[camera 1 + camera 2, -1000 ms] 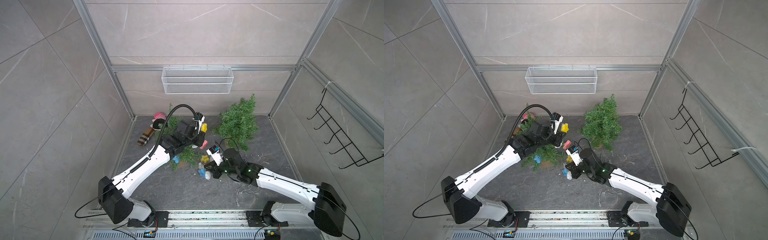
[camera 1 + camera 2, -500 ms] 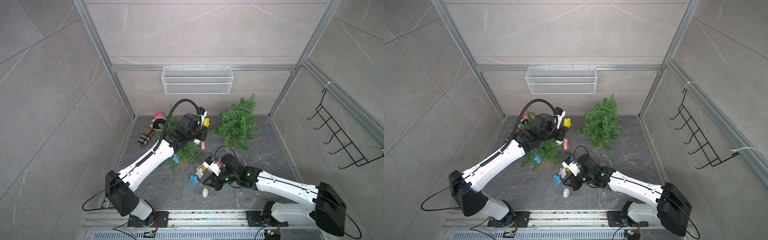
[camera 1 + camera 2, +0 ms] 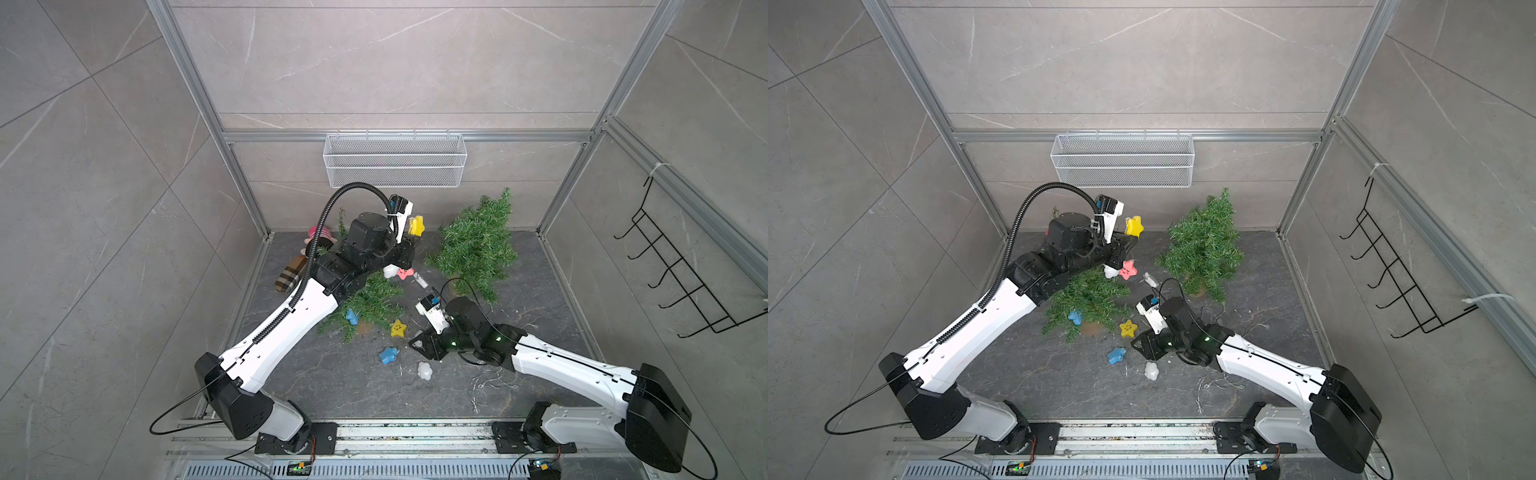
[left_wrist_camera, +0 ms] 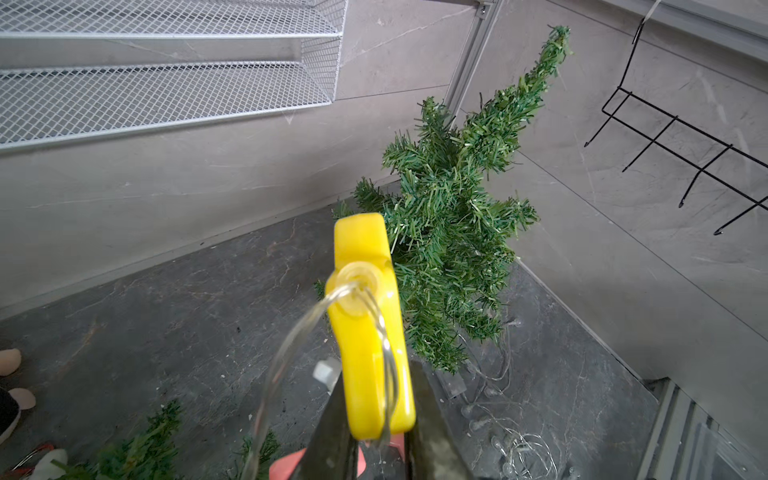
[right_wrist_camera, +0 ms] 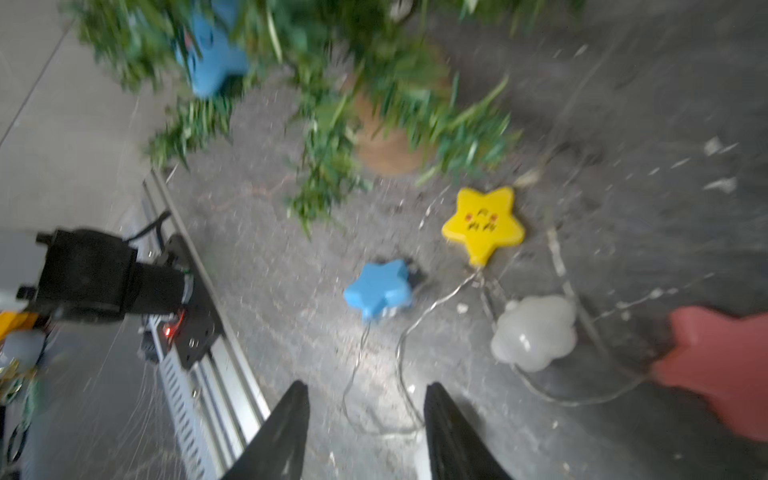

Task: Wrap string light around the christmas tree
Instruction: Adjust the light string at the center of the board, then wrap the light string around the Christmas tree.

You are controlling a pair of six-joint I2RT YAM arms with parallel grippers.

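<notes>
We see the left gripper (image 4: 376,401) pinching a yellow star (image 4: 365,291) of the string light (image 3: 388,355), raised. The right gripper (image 5: 368,399) has its jaws apart, apparently empty, though the view is blurry. Other bulbs lie scattered on the floor (image 3: 332,386) beside a standing tree (image 3: 374,299). The other christmas tree (image 3: 478,249) stands apart from them.

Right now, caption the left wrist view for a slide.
The left claw grips a yellow star light, its wire trailing, facing the Christmas tree.
</notes>
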